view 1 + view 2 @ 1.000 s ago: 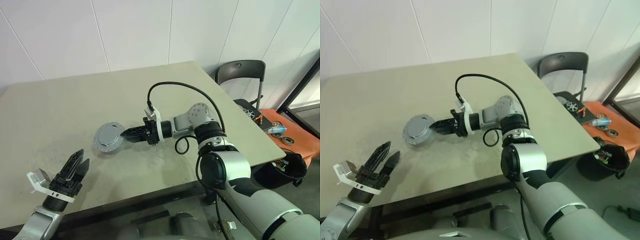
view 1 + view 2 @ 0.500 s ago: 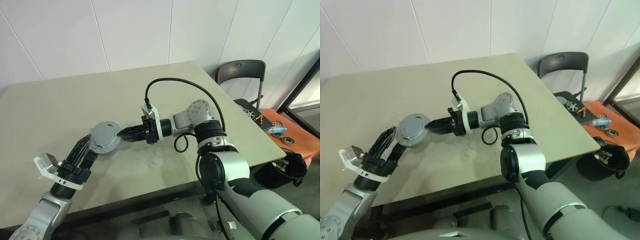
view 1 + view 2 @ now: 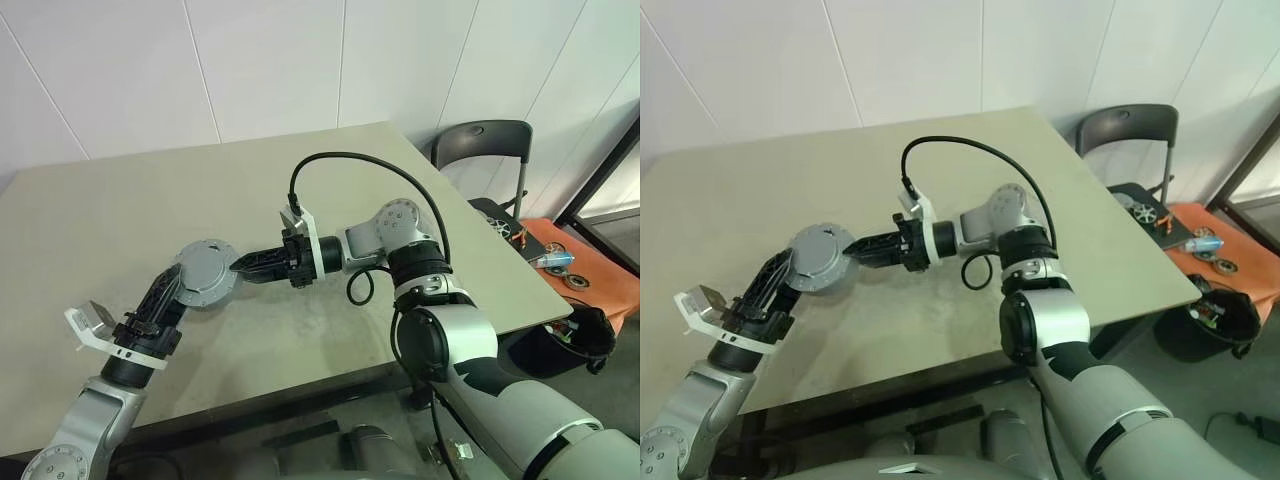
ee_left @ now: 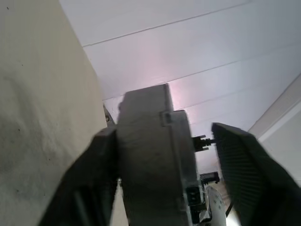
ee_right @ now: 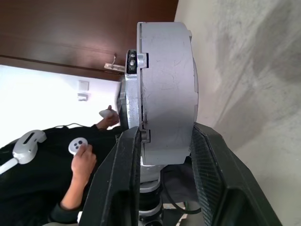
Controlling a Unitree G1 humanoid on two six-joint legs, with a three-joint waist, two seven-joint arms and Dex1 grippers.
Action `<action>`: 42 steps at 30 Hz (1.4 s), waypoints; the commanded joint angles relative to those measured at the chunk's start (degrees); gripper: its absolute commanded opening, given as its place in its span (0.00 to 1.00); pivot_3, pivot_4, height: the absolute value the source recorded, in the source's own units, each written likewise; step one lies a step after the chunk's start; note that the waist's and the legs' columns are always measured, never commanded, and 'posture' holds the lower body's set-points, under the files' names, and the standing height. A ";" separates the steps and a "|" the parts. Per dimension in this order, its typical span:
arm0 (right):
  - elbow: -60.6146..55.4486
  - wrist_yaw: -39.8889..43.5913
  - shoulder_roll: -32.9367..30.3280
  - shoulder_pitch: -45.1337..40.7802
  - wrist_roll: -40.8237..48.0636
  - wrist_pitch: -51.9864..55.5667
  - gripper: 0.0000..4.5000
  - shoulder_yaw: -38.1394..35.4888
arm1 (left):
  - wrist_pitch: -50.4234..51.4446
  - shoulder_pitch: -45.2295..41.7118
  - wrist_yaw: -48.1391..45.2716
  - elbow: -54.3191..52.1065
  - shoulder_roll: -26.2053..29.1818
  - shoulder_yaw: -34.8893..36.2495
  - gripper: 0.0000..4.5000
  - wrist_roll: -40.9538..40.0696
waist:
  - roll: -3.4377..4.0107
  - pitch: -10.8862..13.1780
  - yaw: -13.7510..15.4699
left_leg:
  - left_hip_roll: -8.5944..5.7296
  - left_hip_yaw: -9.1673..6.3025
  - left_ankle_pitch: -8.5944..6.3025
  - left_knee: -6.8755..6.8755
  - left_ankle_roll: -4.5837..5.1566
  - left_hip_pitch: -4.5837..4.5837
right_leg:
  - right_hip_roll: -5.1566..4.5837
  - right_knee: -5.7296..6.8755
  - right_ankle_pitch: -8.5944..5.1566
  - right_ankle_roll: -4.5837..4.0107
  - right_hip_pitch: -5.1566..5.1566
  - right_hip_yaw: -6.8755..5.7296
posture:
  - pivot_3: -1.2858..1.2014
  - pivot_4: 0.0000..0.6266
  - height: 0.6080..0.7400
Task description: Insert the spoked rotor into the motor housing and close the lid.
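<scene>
motor housing (image 3: 205, 273): grey closed disc held flat above the counter (image 3: 100, 210), between both end effectors | right end effector (image 3: 240, 268): fingers clamped on the disc's two faces at its right rim | left end effector (image 3: 172, 285): at the lower-left rim, one finger against a face, the other standing off | grip: cannot tell

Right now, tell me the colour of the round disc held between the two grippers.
Plain silver-grey; the lid shows best in the left eye view.
</scene>
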 commanded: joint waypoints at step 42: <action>-12.29 15.71 -9.74 6.61 -14.62 -37.33 1.00 28.02 | -9.55 1.14 0.08 0.88 -1.77 5.34 0.28 -0.99 | 0.01 0.00 0.02 | -0.01 0.00 0.00 0.00 0.00 0.00 | -0.01 -0.03 0.00 0.01 0.01 0.00 | 0.52 0.00 1.00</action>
